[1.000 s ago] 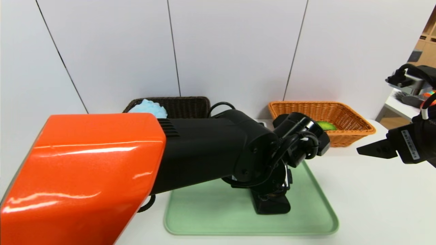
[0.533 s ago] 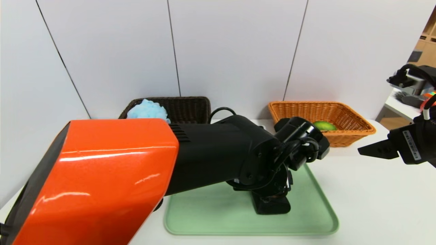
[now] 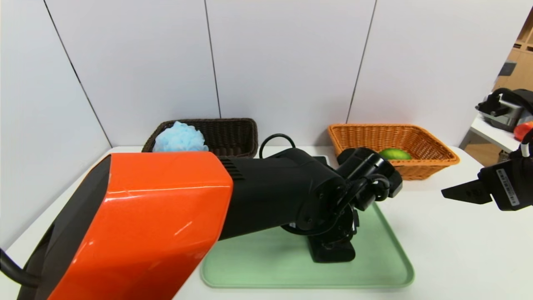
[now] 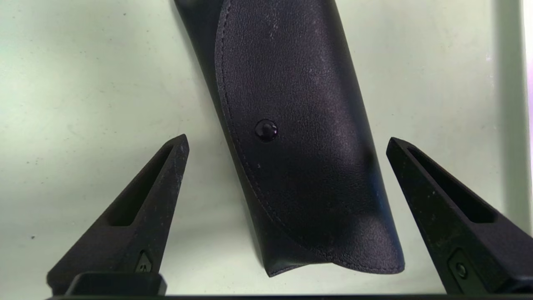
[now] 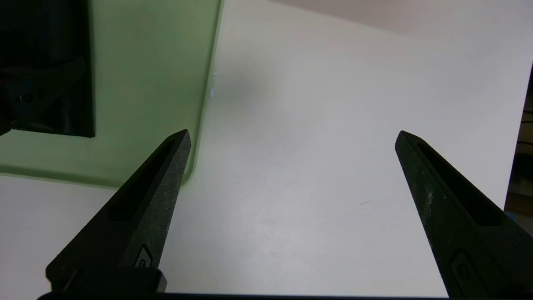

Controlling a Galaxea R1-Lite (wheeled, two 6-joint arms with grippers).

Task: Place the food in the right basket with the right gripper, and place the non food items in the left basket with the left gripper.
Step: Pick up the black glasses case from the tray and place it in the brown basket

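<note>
- Done: lime [image 3: 394,153] in orange basket [image 3: 433,160], far right; blue pouf [image 3: 180,138] in dark basket [image 3: 233,130], far left.
- Left to do: glasses case [image 4: 300,137], flat on green tray [image 3: 374,275].
- Left gripper [image 4: 287,143] above it, jaws wide, astride case, no contact yet.
- Right gripper [image 5: 291,137] idle over table on the right, jaws wide, empty.
- Writing: white barcode label [image 3: 507,187] on right gripper, unreadable; case unbranded.

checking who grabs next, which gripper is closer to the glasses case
Left. The left gripper hangs right over the glasses case on the tray, fingers open on either side. The right gripper sits off the tray's right side, open.
</note>
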